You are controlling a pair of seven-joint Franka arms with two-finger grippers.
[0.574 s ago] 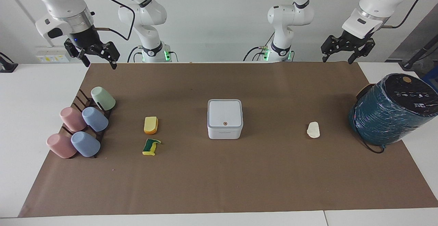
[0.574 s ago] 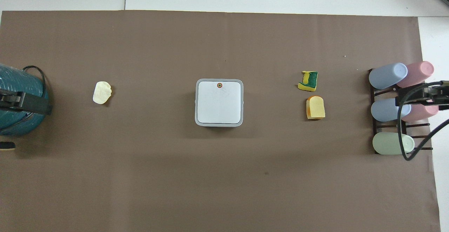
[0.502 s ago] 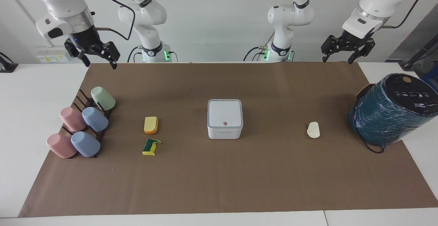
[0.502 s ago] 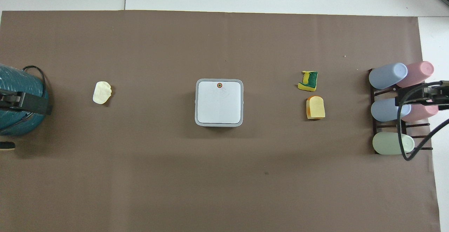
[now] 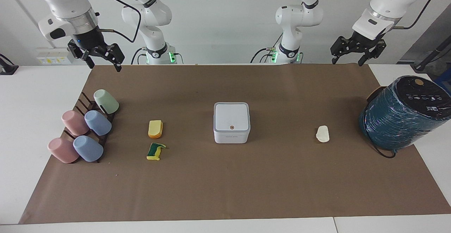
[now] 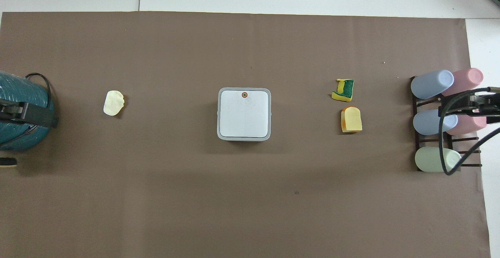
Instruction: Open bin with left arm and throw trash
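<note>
Meanwhile, the small white square bin (image 5: 232, 122) sits lid-down mid-table.
Left gripper (image 5: 347, 61) and right gripper (image 5: 103, 64) hang spread, empty, at two and ten o'clock.

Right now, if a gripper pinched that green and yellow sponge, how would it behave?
The sponge looks bent and uneven, so it would probably squash and flex rather than stay stiff. It is small, likely light. Lying flat on the brown paper, it seems unlikely to roll.
</note>
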